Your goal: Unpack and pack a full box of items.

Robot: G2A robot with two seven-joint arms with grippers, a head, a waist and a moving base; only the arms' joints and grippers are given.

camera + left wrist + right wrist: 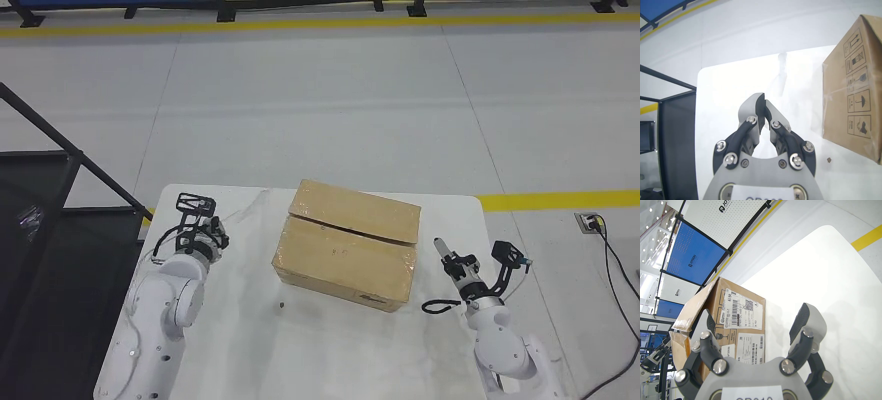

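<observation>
Right wrist view shows our right gripper (755, 310) spread wide near the closed box (721, 306) in the middle of the table (810, 275); our left gripper (763, 99), pressed together on a thin clear strip, is at its other side. We judge one finger should catch the top flap (694, 308) at its edge and lift slowly.

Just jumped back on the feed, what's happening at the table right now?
A thin clear strip is being carried away from the box. The cardboard box sits in the middle of the white table with its top flaps folded shut. The left end effector is shut on the strip, off one end of the box. The right end effector is open and empty at the other end. Neither touches the box, but unpacking has begun.
</observation>
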